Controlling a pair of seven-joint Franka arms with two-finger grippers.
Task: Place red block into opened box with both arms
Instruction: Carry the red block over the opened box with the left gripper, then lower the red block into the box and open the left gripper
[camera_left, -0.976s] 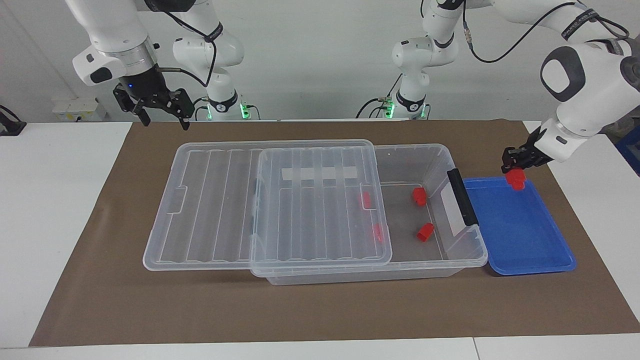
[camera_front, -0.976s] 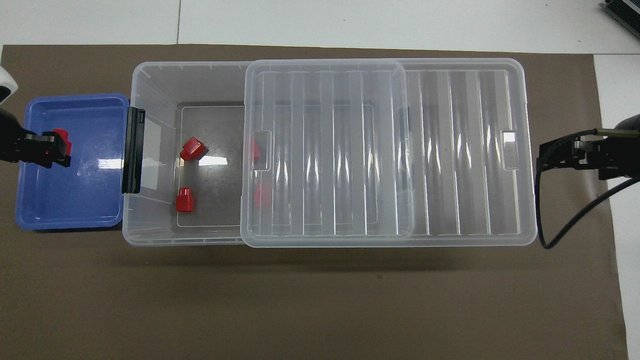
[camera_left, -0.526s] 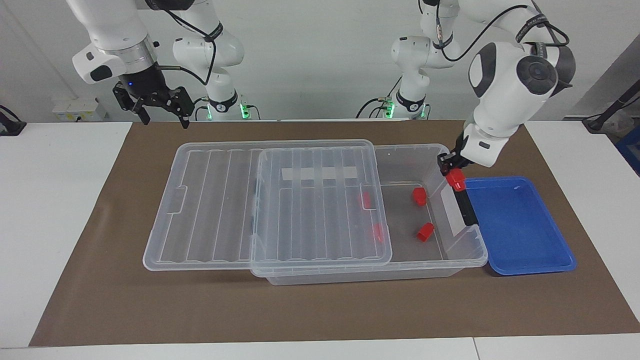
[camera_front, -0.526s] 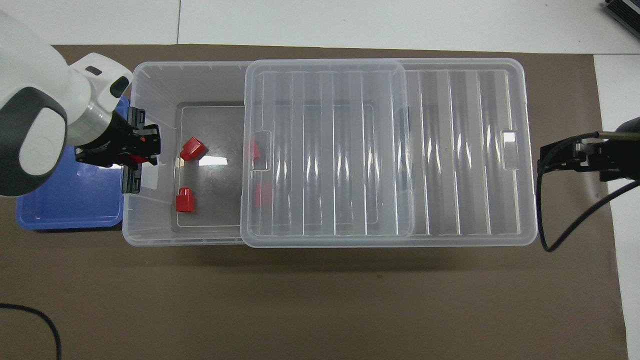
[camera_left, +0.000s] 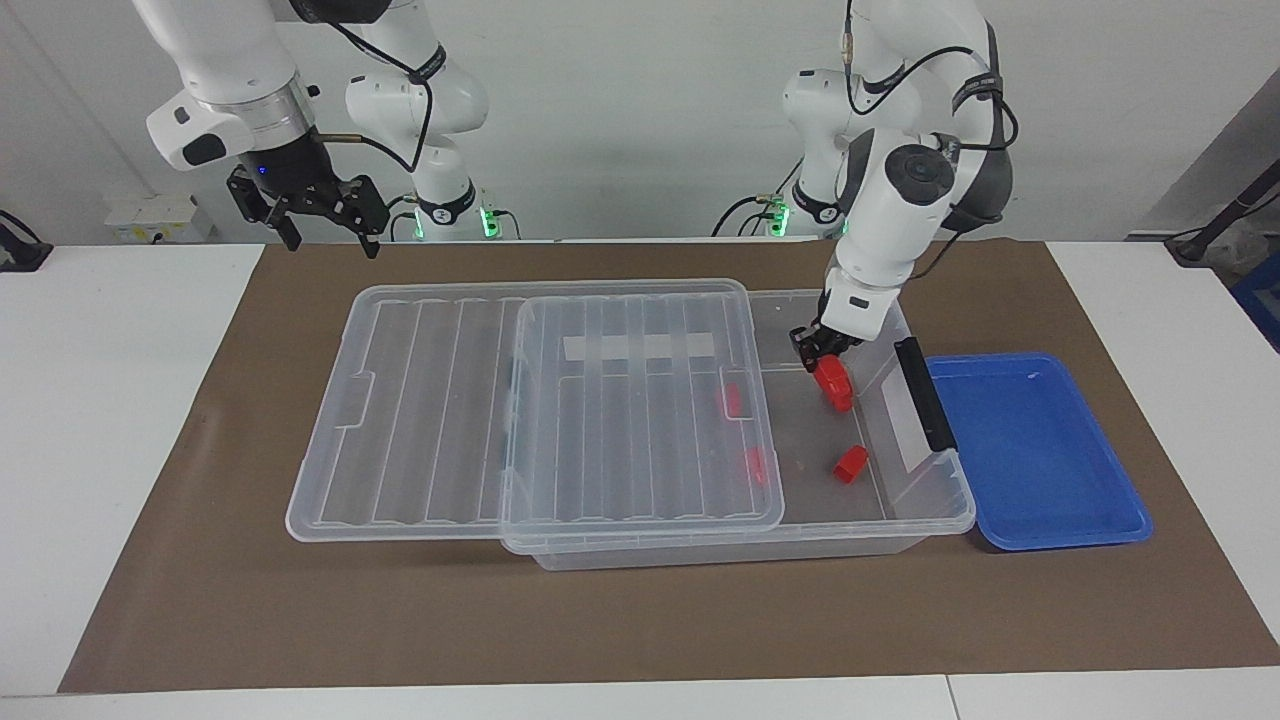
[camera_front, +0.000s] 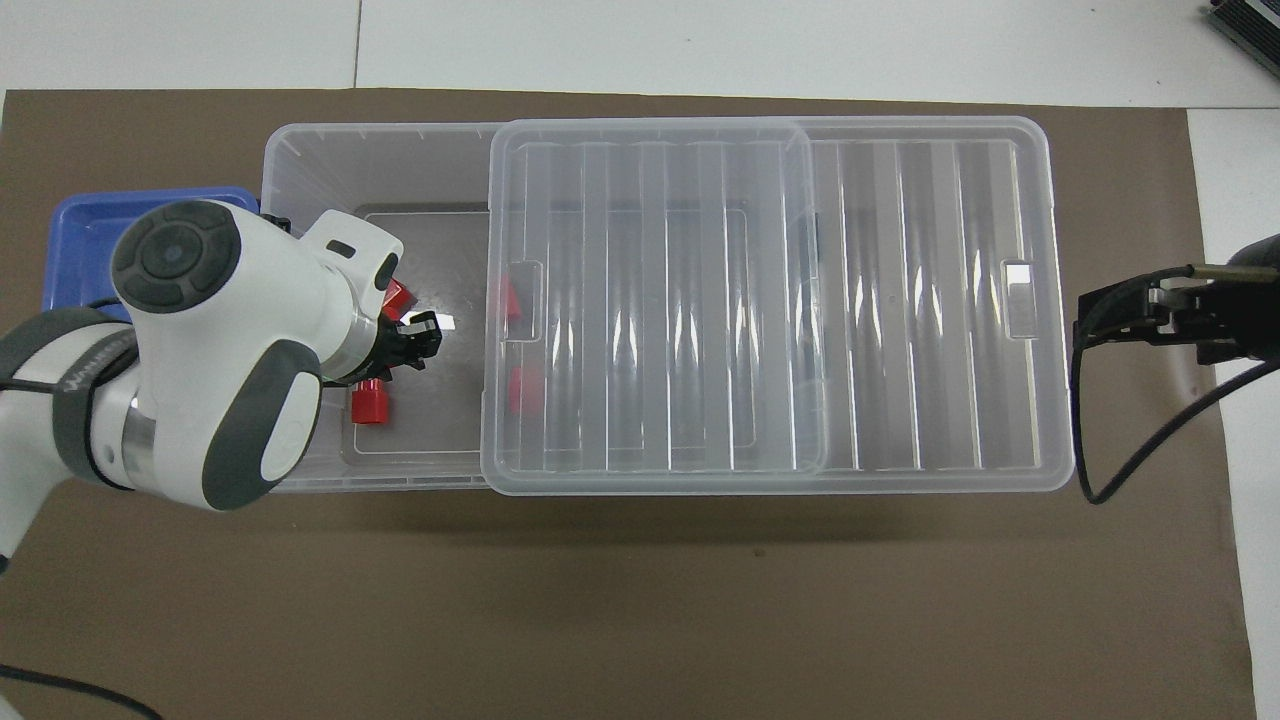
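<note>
facing view: left gripper (camera_left: 822, 352) now sits in the centre-right of the frame, inside the open end of the box (camera_left: 930, 520), fingers clamped on the red block (camera_left: 830, 377). a second ago it held this block at the right of the frame, over the upper corner of the blue tray (camera_left: 1040, 500); half a second ago it was crossing the black handle (camera_left: 924, 392). the tray is now bare. the block hangs well above the box floor, higher than the red blocks (camera_left: 840, 398) lying there; contact between it and them cannot be told.

overhead view: the left arm's wrist hides the held block, centre-left of the frame. lid (camera_front: 650, 300) slid aside, unchanged. right gripper (camera_front: 1090, 325) waits at the right edge of the frame, fingers apart, holding nothing, as before.

judgement: transfer is nearly done; what remains is to carry it on and lower it, release, then lift clear. risk: the block may land on its neighbour and tumble.
</note>
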